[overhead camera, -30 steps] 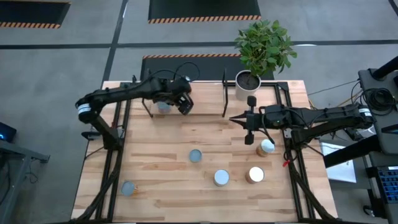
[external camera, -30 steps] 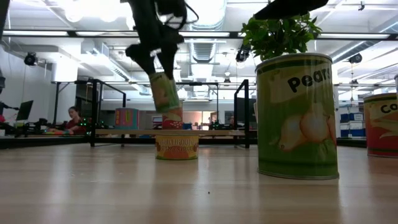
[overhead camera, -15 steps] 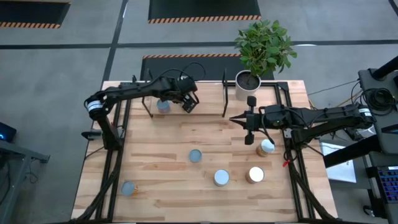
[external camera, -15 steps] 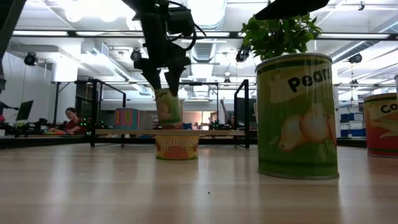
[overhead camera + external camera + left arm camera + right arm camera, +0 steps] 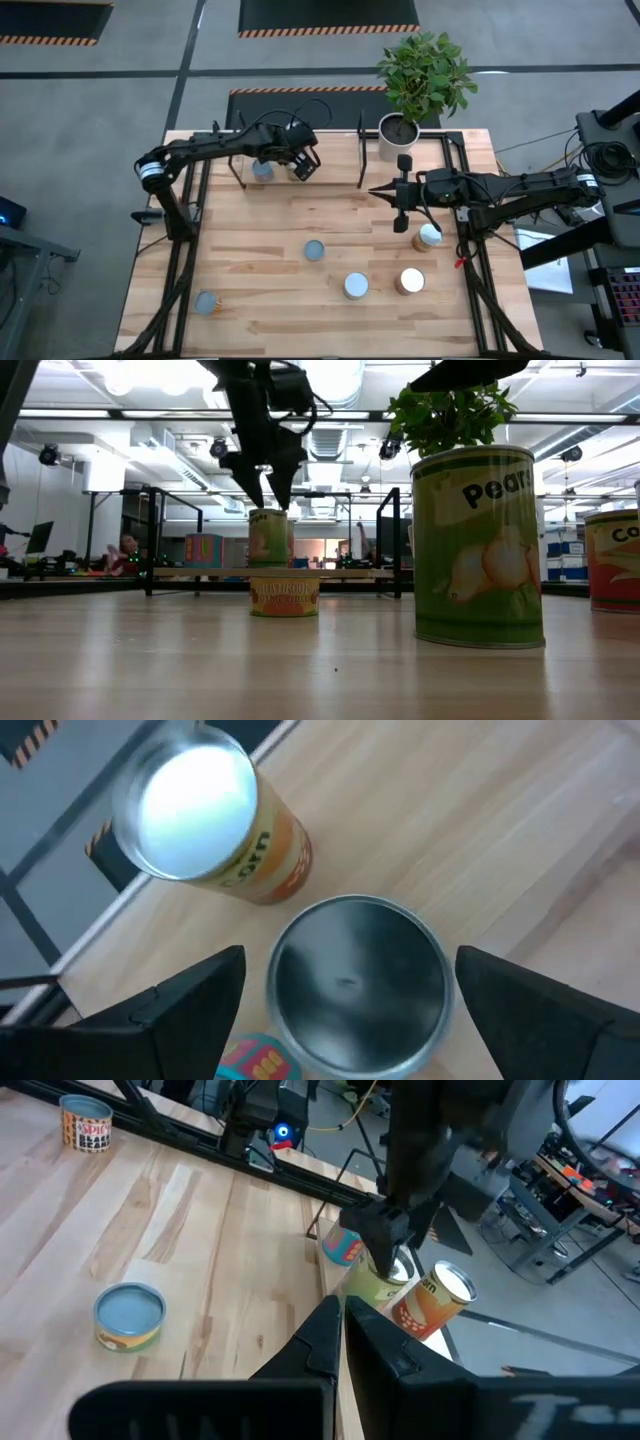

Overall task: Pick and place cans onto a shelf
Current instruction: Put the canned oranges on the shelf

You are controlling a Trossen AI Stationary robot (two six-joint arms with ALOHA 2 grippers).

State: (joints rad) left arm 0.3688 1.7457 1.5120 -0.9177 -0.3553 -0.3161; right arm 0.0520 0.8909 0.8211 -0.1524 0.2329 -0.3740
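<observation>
A can with a silvery top (image 5: pixel 358 982) stands upright on the shelf board (image 5: pixel 330 572), its green label (image 5: pixel 268 538) showing in the low view. My left gripper (image 5: pixel 350 960) is open just above it, one finger on either side of its top, apart from the rim. Next to this can, an orange-labelled can (image 5: pixel 205 820) also stands on the shelf. In the high view my left gripper (image 5: pixel 288 162) sits over the shelf at the table's far left. My right gripper (image 5: pixel 375 191) hangs shut above the table's middle right, touching nothing.
Several cans stand loose on the table (image 5: pixel 314 250) (image 5: pixel 356 286) (image 5: pixel 410 281) (image 5: pixel 429 236) (image 5: pixel 205 302). One can (image 5: pixel 285 597) stands on the table in front of the shelf. A white plant pot (image 5: pixel 397 130) stands at the far edge, right of the shelf's black rods (image 5: pixel 360 160).
My left gripper has gone down and toward the table's right with the green-labelled can, which hung tilted above the shelf. The can now stands upright on the shelf board on its own, and the fingers are clear of it.
</observation>
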